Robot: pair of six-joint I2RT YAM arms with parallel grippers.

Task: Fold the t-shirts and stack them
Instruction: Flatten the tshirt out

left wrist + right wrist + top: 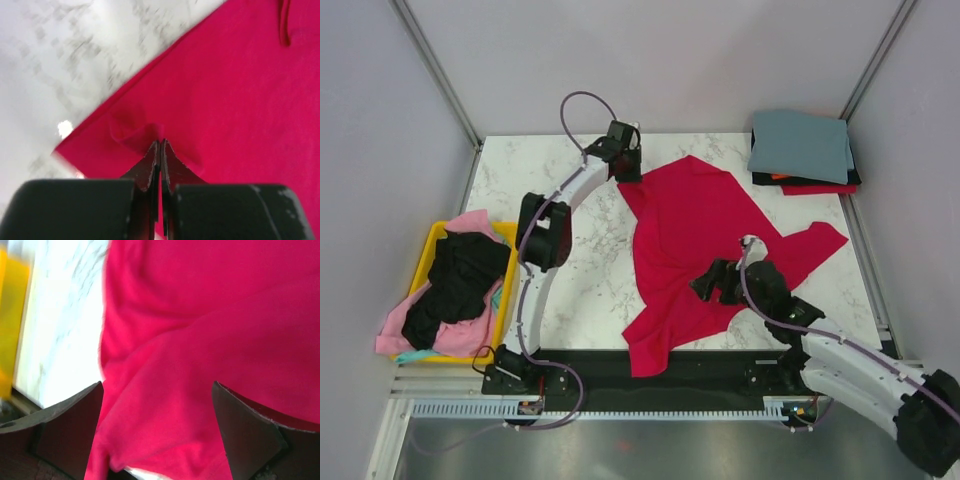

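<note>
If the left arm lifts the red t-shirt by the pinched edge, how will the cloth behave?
Probably floppy: the red t-shirt puckers where the left fingers pinch it. It would likely drape and trail, since most lies spread and wrinkled on the table.

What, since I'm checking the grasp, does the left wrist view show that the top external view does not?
Only the left wrist view: the left gripper shut on a small pinched-up fold of the crimson t-shirt near its edge. Only the top external view: the right gripper open over that shirt, the yellow bin holding a black shirt and a pink shirt, and a folded stack topped by a grey-blue shirt at the far right corner. Both: the crimson t-shirt on the marble table.
</note>
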